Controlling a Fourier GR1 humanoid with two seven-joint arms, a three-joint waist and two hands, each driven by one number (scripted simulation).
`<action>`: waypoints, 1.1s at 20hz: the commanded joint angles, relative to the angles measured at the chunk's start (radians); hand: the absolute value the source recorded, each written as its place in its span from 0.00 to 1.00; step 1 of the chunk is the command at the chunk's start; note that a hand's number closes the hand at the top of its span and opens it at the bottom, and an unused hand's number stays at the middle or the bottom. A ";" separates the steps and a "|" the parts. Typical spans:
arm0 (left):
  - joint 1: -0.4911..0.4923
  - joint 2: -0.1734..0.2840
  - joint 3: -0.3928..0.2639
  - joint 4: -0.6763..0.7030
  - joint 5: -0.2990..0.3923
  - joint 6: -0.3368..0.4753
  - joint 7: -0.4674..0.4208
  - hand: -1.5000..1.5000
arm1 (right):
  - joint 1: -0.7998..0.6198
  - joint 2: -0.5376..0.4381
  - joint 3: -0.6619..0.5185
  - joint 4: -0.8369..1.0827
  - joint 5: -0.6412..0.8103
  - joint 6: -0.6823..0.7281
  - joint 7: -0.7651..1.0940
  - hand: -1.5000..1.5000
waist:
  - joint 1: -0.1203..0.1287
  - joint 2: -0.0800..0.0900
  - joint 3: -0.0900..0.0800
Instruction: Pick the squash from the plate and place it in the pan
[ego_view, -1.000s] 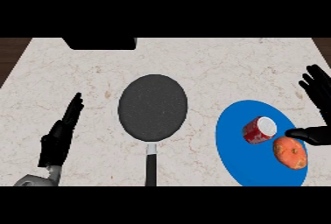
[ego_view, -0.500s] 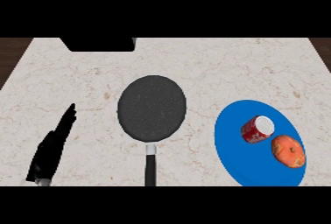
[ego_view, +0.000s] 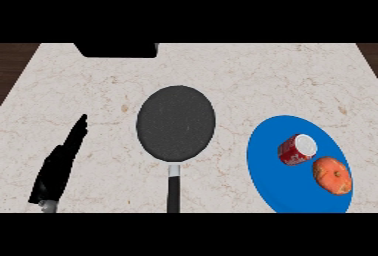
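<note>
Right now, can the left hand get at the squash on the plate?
Probably not easily. The left hand rests at the counter's far left, while the squash lies on the blue plate at the far right, with the pan and a can between them.

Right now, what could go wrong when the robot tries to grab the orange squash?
The red can lies right beside the squash on the blue plate, so fingers might bump it and roll it. The squash also sits near the plate's far edge from the pan, so carrying it over passes the can.
</note>
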 joint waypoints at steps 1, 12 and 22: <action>-0.024 -0.013 -0.006 -0.027 -0.024 0.007 0.053 0.50 | -0.083 -0.003 0.080 -0.065 0.008 0.093 0.093 0.00 | 0.005 0.000 0.000; -0.004 -0.036 0.040 -0.028 -0.035 -0.050 0.045 0.50 | -0.320 0.117 0.216 -0.083 0.046 0.197 0.450 0.00 | 0.007 0.001 0.000; 0.053 -0.038 0.083 -0.025 -0.045 -0.088 0.008 0.50 | -0.337 0.163 0.315 -0.198 0.098 0.319 0.692 0.00 | -0.002 -0.002 -0.001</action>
